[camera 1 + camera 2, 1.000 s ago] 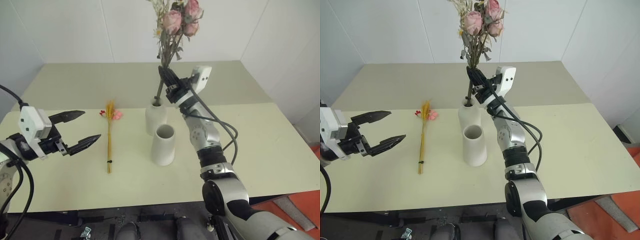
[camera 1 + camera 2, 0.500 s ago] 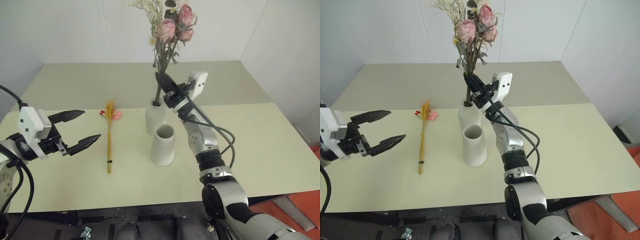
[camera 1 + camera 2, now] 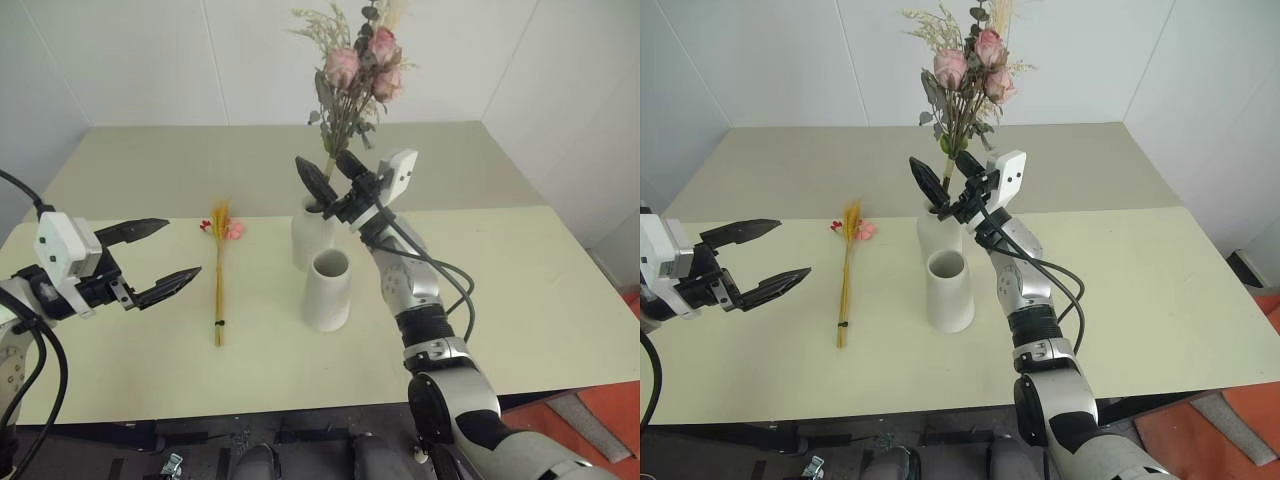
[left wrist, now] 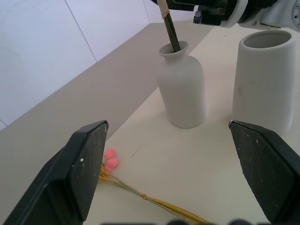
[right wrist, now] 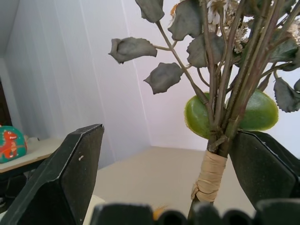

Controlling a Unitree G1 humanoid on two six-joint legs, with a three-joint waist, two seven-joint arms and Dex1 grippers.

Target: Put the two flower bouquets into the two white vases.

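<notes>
Bushy pink-rose bouquet (image 3: 352, 85) stood upright, stem in narrow-necked matte white vase (image 3: 312, 236). Right gripper (image 3: 331, 176) spread wide around stem. Slim yellow wheat bouquet (image 3: 219, 275) lay flat on cream table (image 3: 540, 300). Wide-mouthed white cone vase (image 3: 327, 290) empty. Left gripper (image 3: 160, 256) spread, holding nothing.

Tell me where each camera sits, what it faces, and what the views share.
Head eyes: on the head, looking down over the table; both arms show, left gripper and right gripper open.
Left wrist: looks between its fingers at the bottle vase, cone vase and wheat bouquet.
Right wrist: looks between its fingers at the rose bouquet.
Shared: the rose bouquet's stem in the bottle vase.
</notes>
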